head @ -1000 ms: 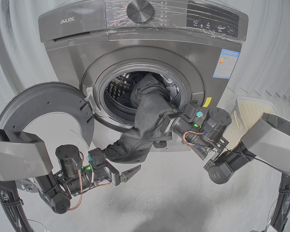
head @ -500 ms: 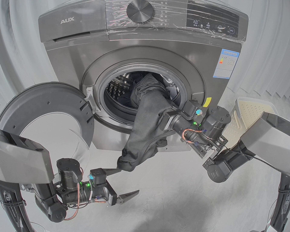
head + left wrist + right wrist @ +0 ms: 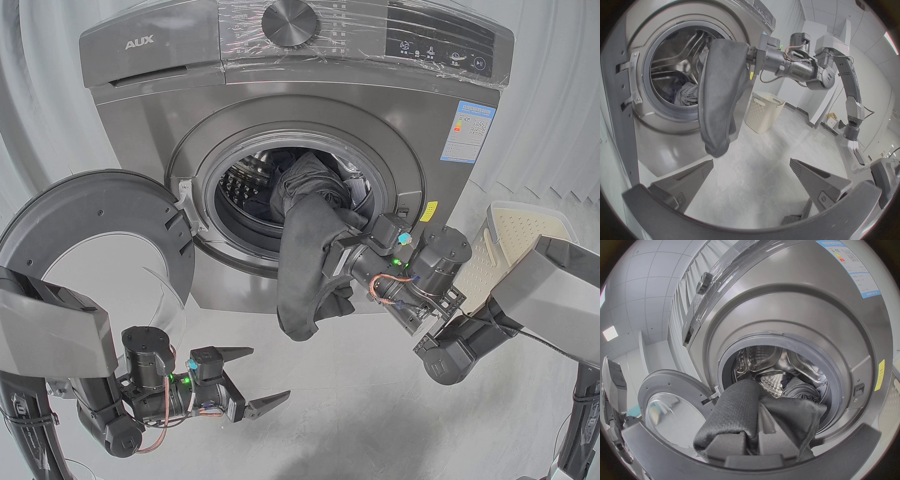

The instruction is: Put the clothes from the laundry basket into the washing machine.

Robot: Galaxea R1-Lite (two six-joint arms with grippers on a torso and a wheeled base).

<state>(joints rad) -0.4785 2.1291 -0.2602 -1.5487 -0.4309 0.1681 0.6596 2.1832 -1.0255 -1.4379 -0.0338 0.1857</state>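
Fingers (image 3: pixel 776 440) of right gripper (image 3: pixel 750 422) pinch dark garment (image 3: pixel 306 250) so I can feed it into the drum (image 3: pixel 247 181) just ahead; left gripper (image 3: pixel 271 372) gapes empty below its hanging end.

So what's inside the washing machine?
Grey clothes lie in the drum. The dark garment, clamped in the right gripper, drapes across the opening and hides what's behind it.
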